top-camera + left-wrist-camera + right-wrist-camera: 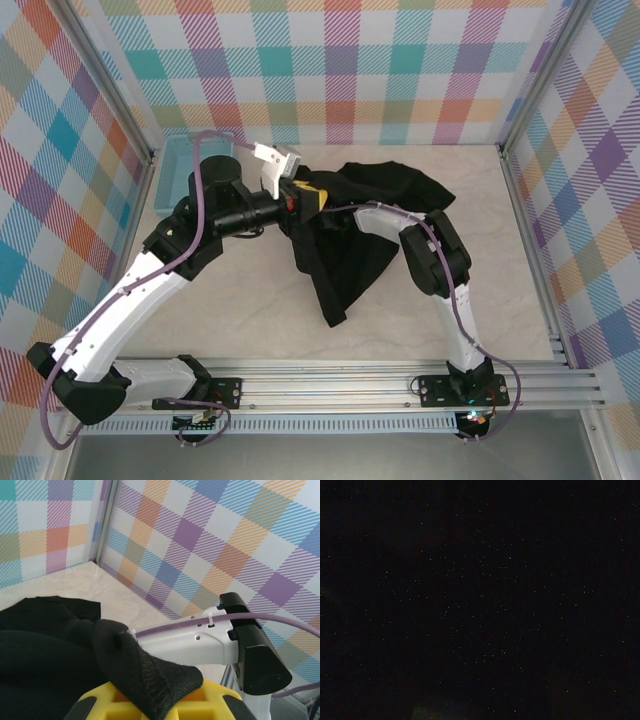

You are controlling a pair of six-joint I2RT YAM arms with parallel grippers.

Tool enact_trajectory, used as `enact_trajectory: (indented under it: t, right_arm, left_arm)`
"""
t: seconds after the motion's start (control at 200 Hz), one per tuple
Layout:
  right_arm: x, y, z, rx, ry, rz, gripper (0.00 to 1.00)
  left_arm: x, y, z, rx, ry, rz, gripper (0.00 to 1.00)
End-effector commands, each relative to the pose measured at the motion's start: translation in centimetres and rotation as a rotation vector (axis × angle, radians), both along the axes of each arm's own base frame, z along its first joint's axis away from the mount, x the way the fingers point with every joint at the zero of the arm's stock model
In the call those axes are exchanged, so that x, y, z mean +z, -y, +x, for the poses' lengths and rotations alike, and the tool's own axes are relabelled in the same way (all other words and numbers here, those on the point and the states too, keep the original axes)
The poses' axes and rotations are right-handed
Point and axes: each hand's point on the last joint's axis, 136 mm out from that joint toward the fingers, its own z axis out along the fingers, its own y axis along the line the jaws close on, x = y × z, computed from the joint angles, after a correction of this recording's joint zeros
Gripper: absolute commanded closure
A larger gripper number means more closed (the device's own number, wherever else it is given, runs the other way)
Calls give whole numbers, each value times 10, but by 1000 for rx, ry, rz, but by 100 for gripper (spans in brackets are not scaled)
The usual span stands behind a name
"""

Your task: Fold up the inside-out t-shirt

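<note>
Bright, even light, soft shadows; right wrist view near-black with speckled noise.

A: Top external?
B: High behind the arm bases, looking down over the whole table [250, 320] to the checked back wall [340, 60].
A: Left wrist?
B: Close above the black t-shirt [40, 650], facing the right arm [200, 640] and side wall [225, 540]; the top view shares all three.
A: Right wrist?
B: Black frame; facing cannot be told.

White-black arms [140, 290], purple cables [200, 215], yellow left gripper [308, 196].
</note>
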Motion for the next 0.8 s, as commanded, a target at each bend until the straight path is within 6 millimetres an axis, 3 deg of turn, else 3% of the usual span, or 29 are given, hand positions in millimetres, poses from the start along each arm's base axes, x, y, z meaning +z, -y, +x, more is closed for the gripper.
enact_trajectory:
  t: [0.0, 0.185, 0.405, 0.51, 0.795]
  right_arm:
    - [-4, 10, 2, 30, -23, -101, 31]
    - [-2, 21, 13, 79, -12, -243, 26]
    - [-5, 33, 33, 119, -22, -330, 20]
    - [-12, 37, 42, 143, -31, -354, 14]
    - [-33, 40, 54, 193, -72, -371, 12]
  left_arm:
    - [10, 4, -12, -56, 32, -17, 100]
    - [31, -1, -21, -71, 84, -54, 100]
    - [38, -5, -29, -82, 97, -70, 100]
    - [44, -7, -33, -88, 106, -83, 100]
    - [59, -14, -41, -89, 131, -123, 100]
